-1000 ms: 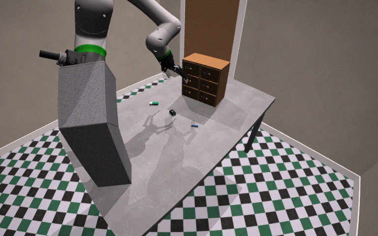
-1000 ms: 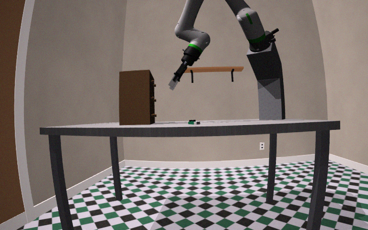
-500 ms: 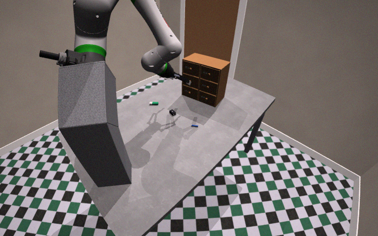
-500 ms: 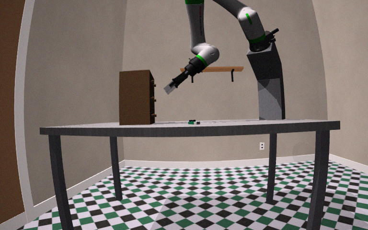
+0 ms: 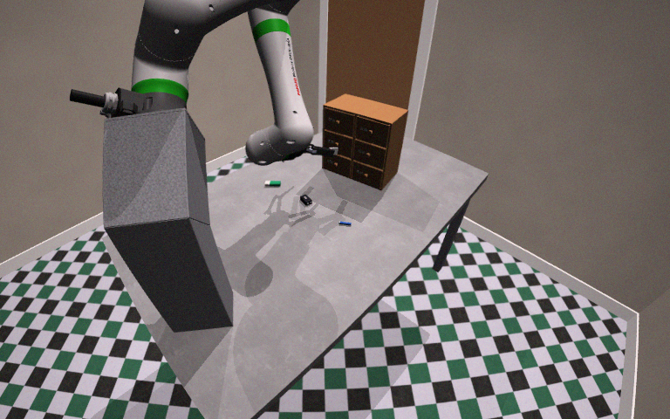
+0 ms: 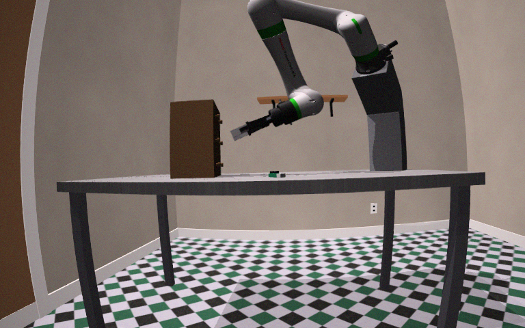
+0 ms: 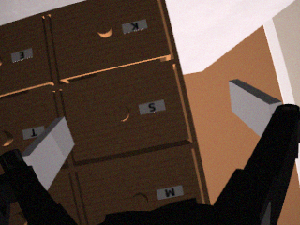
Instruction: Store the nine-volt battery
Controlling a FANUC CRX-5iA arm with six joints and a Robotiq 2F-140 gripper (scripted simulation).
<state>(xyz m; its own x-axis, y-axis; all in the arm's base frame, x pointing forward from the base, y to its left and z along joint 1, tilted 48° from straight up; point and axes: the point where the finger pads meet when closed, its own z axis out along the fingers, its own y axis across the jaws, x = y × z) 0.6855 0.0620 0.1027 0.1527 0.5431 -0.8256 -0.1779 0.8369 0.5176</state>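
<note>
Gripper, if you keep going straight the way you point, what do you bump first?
Probably the chest front. The open, empty gripper points at it, about at drawer S, though exact aim is unclear.

Chest: standing on the desk toward its far end, in front of a doorway.
Drawers: sitting in two columns of three; all lying flush with the front.
Drawer S: sitting in the middle row of the wrist view, below K and above M.
Claw: hanging in the air before the chest's front, near it but apart, at middle-row height, fingers standing wide with nothing between them.
Battery: lying on the desk before the chest, well apart from it.
Small block: lying left of the battery in the top view.
Small stick: lying right of the battery, nearer the desk's edge.
Pedestal: standing at the desk's near end.
</note>
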